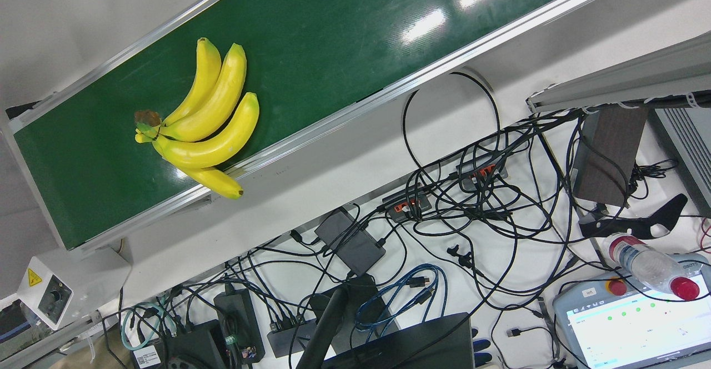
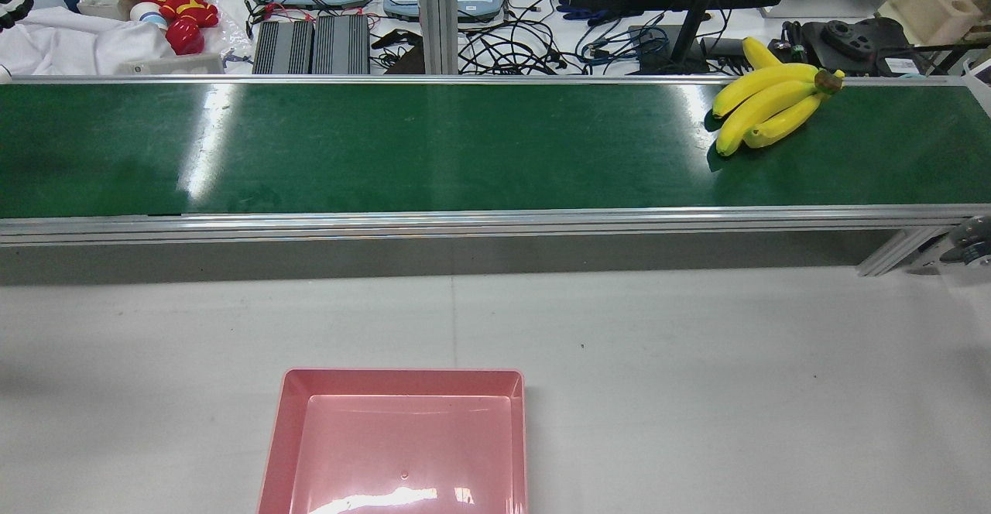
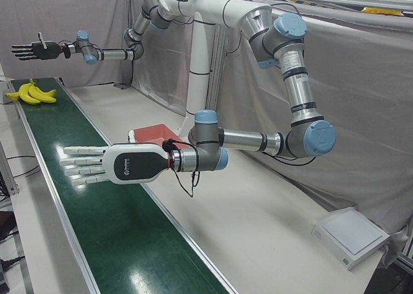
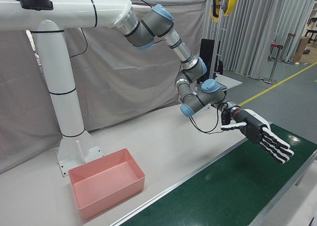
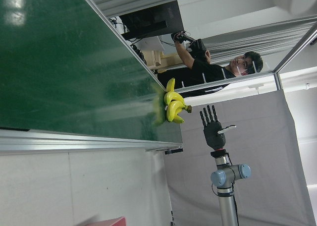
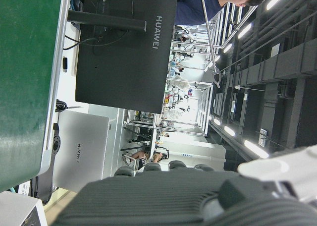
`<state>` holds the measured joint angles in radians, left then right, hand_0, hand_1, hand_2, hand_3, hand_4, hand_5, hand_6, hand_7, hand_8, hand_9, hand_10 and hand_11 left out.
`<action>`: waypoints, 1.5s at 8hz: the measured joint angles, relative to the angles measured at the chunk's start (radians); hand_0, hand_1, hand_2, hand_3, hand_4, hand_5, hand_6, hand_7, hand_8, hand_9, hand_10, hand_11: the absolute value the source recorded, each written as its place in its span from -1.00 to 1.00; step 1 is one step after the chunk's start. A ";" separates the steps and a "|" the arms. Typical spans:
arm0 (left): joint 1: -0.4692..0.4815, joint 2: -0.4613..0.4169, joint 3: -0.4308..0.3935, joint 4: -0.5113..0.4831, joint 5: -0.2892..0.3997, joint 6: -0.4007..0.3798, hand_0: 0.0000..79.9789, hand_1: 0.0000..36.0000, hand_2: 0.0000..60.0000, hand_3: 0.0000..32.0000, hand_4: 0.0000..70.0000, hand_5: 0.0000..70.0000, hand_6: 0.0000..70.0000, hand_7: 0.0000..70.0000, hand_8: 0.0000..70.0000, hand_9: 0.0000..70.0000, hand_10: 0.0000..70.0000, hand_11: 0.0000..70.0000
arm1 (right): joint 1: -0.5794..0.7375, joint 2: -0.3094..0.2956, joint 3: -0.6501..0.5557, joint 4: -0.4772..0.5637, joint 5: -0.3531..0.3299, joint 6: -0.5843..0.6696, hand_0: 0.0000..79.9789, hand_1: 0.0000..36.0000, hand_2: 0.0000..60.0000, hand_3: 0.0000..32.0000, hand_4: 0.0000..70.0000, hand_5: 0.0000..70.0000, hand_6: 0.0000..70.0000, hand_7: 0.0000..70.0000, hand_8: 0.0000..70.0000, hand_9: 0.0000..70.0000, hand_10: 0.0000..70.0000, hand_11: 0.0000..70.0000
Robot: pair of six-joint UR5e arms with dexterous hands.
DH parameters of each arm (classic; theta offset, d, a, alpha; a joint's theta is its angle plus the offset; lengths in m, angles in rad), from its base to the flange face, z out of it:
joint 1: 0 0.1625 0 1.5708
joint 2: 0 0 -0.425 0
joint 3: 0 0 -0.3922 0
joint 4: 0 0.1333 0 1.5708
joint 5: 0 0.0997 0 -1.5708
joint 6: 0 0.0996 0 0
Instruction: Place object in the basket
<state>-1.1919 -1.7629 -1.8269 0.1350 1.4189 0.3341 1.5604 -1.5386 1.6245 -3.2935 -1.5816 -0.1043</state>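
Banana bunch (image 2: 770,104) at the belt's (image 2: 433,146) far right, pink basket (image 2: 399,429) near, left hand (image 3: 106,165) and right hand (image 4: 260,134) both spread, holding nothing

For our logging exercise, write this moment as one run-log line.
stage: before grasp | bananas: on belt, untouched | basket: empty | left hand: open, holds nothing | right hand: open, holds nothing

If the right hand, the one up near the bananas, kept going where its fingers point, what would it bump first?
Probably not the bananas: the right hand points level across the belt, well above them. The black monitor beyond looks likeliest, though depth is unclear.
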 measured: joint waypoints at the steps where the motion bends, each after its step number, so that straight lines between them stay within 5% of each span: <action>1: 0.003 0.000 0.002 0.000 0.000 0.003 0.67 -0.28 -1.00 -0.66 -0.79 -1.00 -1.00 -0.99 -0.97 -0.90 -0.97 -0.88 | 0.001 0.000 0.000 0.000 0.000 0.000 -1.00 -1.00 -1.00 -1.00 -1.00 -1.00 -1.00 -1.00 -1.00 -1.00 -1.00 -1.00; 6: 0.004 -0.002 -0.001 0.024 0.000 0.087 0.56 -0.30 -1.00 -0.65 -0.80 -1.00 -1.00 -0.98 -0.95 -0.89 -0.97 -0.89 | 0.001 0.000 0.000 0.000 0.000 0.000 -1.00 -1.00 -1.00 -1.00 -1.00 -1.00 -1.00 -1.00 -1.00 -1.00 -1.00 -1.00; 12: -0.001 -0.003 -0.003 0.026 0.001 0.086 0.57 -0.31 -1.00 -0.73 -0.79 -1.00 -1.00 -0.97 -0.95 -0.88 -0.97 -0.89 | 0.001 0.000 0.000 0.000 0.000 0.000 -1.00 -1.00 -1.00 -1.00 -1.00 -1.00 -1.00 -1.00 -1.00 -1.00 -1.00 -1.00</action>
<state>-1.1926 -1.7655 -1.8298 0.1611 1.4203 0.4204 1.5613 -1.5386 1.6245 -3.2934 -1.5815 -0.1043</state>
